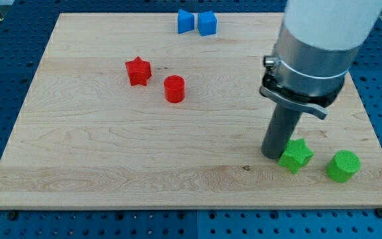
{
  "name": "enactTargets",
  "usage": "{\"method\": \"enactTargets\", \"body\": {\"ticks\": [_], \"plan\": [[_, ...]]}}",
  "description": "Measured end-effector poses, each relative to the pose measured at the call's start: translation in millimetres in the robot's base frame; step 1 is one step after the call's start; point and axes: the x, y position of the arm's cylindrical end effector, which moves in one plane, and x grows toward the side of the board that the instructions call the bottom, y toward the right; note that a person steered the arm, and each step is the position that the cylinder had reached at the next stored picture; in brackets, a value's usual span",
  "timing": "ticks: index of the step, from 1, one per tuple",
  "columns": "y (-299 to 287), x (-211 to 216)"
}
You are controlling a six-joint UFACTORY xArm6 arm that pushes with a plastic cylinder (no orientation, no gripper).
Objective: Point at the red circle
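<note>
The red circle (pixel 174 88) is a short red cylinder on the wooden board, left of centre toward the view's top. A red star (pixel 138 71) lies just up and to the left of it, apart from it. My tip (pixel 272 155) rests on the board at the lower right, far to the right of and below the red circle. The tip touches or nearly touches the left side of a green star (pixel 296 155).
A green circle (pixel 343 166) sits right of the green star near the board's lower right corner. Two blue blocks (pixel 186 21) (pixel 207 23) sit side by side at the board's top edge (pixel 111 14). The blue perforated table surrounds the board.
</note>
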Motion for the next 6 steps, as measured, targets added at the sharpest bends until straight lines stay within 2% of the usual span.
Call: {"method": "enactTargets", "body": {"ticks": [2,3,4,6], "plan": [[39,0],[27,-8],[-29,-34],[-181,-80]]}}
